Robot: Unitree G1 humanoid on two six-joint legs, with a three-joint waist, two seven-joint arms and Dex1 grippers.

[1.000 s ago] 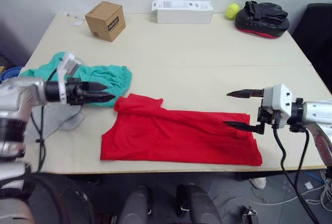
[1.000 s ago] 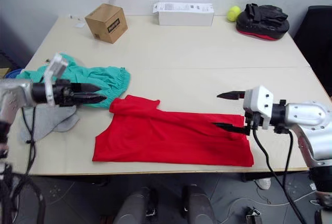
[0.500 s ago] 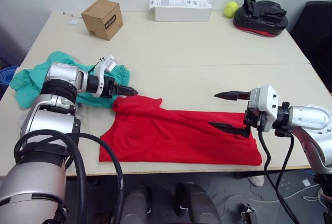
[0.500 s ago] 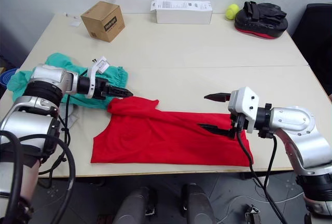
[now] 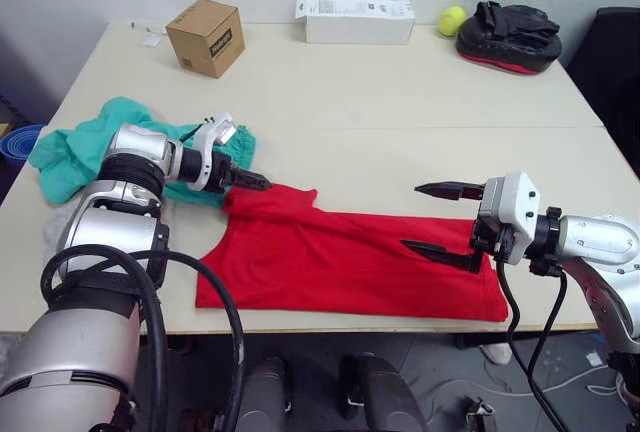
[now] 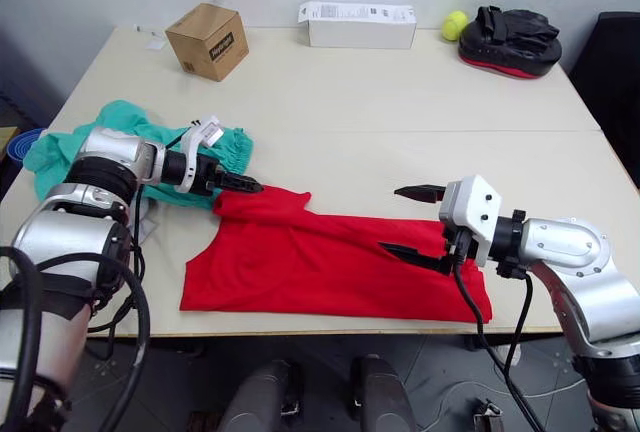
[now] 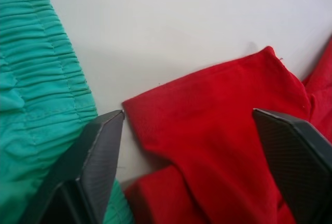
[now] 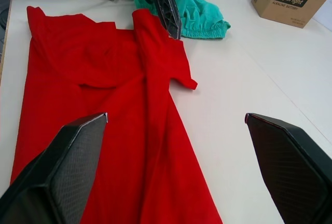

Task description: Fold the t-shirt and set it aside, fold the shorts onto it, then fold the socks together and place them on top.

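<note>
Gripper of the left arm (image 5: 255, 183), jaws apart, is being brought in from beside the teal-green shorts (image 5: 80, 142) to the red t-shirt's (image 5: 350, 262) sleeve corner, which is being straddled. The right gripper (image 5: 440, 222), also parted, is being eased inward over the hem end. A left-handed fold is judged to be starting. The t-shirt is lying flat along the worktop's (image 5: 400, 102) near edge. The grey socks (image 6: 145, 222) are largely being hidden behind the left arm.
</note>
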